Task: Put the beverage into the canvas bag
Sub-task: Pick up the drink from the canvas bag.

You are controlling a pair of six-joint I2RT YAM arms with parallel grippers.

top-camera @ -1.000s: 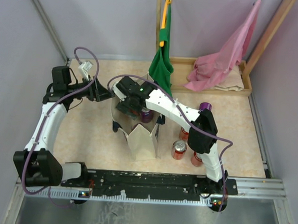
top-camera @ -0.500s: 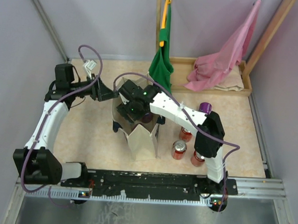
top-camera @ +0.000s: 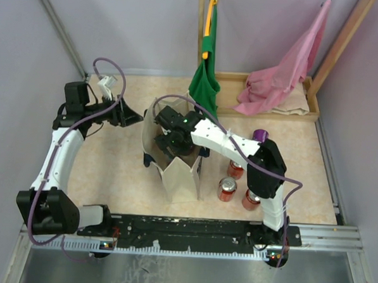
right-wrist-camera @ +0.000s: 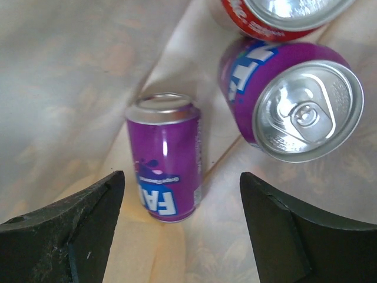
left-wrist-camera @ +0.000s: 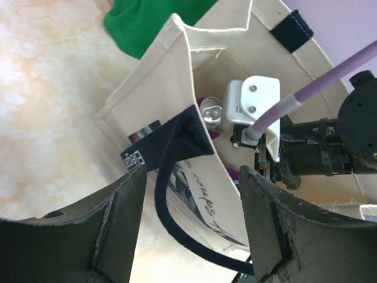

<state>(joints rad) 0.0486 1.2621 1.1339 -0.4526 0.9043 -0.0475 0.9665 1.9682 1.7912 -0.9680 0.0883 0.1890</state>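
The cream canvas bag (top-camera: pixel 184 176) stands open in the middle of the table, and its wall (left-wrist-camera: pixel 159 76) fills the left wrist view. My right gripper (top-camera: pixel 171 139) reaches down into its mouth and is open (right-wrist-camera: pixel 181 197) with nothing between its fingers. Just beyond the fingertips a purple beverage can (right-wrist-camera: pixel 166 181) lies on the bag's floor. A second purple can (right-wrist-camera: pixel 294 106) and a red can (right-wrist-camera: pixel 277 15) rest beside it. My left gripper (top-camera: pixel 131 115) is at the bag's left rim, open (left-wrist-camera: pixel 193 177), with the navy handle (left-wrist-camera: pixel 168 177) looping loosely between its fingers.
Three red cans (top-camera: pixel 227 189) (top-camera: pixel 250 199) (top-camera: pixel 235 169) and a purple can (top-camera: pixel 260 135) stand on the table right of the bag. A green cloth bag (top-camera: pixel 204 85) and a pink cloth bag (top-camera: pixel 278 79) hang at the back by a wooden tray (top-camera: pixel 314 110).
The right gripper has shifted slightly over the bag's mouth, and the purple can seen at its fingers a second ago no longer shows from above. The left gripper swayed right and came back.
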